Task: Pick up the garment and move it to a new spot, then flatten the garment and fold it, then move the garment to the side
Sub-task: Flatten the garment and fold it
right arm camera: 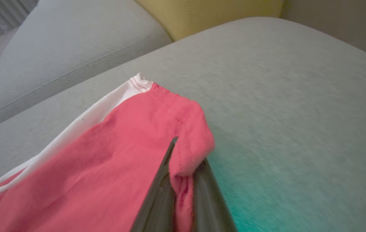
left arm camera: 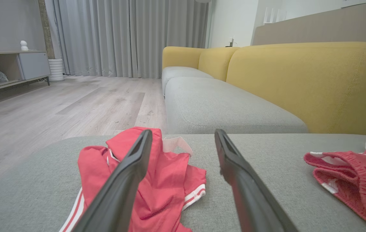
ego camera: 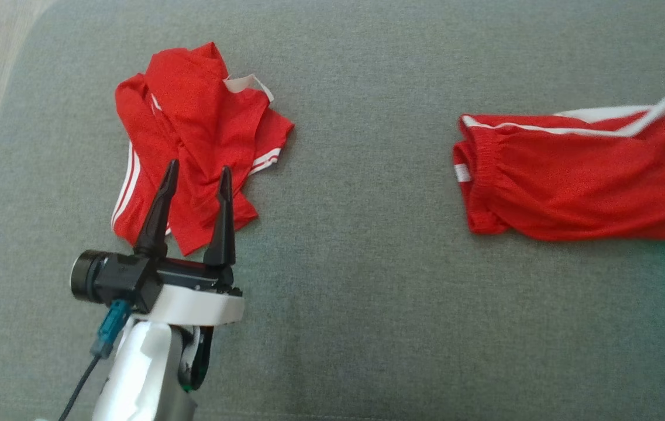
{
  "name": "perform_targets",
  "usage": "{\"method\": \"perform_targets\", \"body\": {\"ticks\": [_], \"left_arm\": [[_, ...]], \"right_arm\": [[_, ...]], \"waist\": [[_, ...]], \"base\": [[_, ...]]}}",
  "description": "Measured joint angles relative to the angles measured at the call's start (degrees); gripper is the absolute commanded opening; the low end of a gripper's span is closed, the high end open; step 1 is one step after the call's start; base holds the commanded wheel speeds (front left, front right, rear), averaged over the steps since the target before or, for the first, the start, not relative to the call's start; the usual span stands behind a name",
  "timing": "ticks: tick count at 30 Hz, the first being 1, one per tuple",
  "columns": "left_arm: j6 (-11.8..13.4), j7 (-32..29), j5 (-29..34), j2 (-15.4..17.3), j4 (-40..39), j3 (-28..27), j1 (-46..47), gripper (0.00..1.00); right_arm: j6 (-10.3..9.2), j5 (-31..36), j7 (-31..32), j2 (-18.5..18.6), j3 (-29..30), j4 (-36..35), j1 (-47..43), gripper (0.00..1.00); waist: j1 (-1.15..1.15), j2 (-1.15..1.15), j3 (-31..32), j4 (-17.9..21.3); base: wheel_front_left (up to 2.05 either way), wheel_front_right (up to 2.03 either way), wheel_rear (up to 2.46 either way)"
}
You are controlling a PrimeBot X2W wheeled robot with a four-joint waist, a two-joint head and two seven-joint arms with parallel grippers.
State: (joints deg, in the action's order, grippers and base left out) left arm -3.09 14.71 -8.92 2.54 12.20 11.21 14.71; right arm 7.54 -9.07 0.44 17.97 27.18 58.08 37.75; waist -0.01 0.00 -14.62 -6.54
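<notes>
Grey cushion [ego camera: 367, 304] spreads under everything, with a yellow sofa back [left arm camera: 298, 83] and pale wood floor [left arm camera: 57, 109] beyond it in the left wrist view. The shorts [ego camera: 572, 181], red with white side stripes, lie stretched along the cushion's right part. Their elastic waistband is toward the middle and the other end runs off the head view's right edge.

In the right wrist view the right gripper [right arm camera: 187, 154] has its fingers pinched almost together on a hemmed corner of the shorts, with red cloth draped over the tips.

The left gripper [ego camera: 199, 166] stands with its fingers spread wide and nothing between them, well apart from the shorts, which lie off to its right. Its tips point over the near part of a crumpled garment [ego camera: 203, 111], also red with white stripes, heaped on the cushion's left. Whether the tips touch that cloth cannot be told.
</notes>
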Motion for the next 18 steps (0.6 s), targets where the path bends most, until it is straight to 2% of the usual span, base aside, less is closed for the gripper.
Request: {"method": "perform_targets", "body": {"ticks": [4, 8, 12, 18], "left_arm": [[0.0, 0.0, 0.18, 0.0, -0.04, -0.21, -0.3, 1.0], [0.0, 0.0, 0.43, 0.01, 0.03, -0.22, -1.41, 1.0], [0.0, 0.0, 0.44, 0.01, 0.27, -0.26, -2.11, 1.0], [0.0, 0.0, 0.93, 0.01, 0.41, -0.32, -2.4, 1.0]], "right_arm": [[0.0, 3.42, -0.13, -1.24, 4.61, -0.2, -1.42, 0.0], [0.0, 4.59, -0.68, -4.64, 5.03, -2.16, -1.36, 0.0], [0.0, 3.63, -2.5, -8.38, 1.98, -5.71, -1.3, 0.0], [0.0, -4.01, -3.05, -11.96, -7.68, -13.07, -1.34, 0.0]], "waist": [[0.0, 0.0, 0.57, 0.42], [0.01, 0.0, 1.14, 0.6], [0.0, 0.0, 2.44, 0.69], [0.0, 0.0, 5.31, 0.5]], "base": [[0.0, 0.0, 0.0], [0.0, 0.0, 0.0], [0.0, 0.0, 0.0], [0.0, 0.0, 0.0]]}}
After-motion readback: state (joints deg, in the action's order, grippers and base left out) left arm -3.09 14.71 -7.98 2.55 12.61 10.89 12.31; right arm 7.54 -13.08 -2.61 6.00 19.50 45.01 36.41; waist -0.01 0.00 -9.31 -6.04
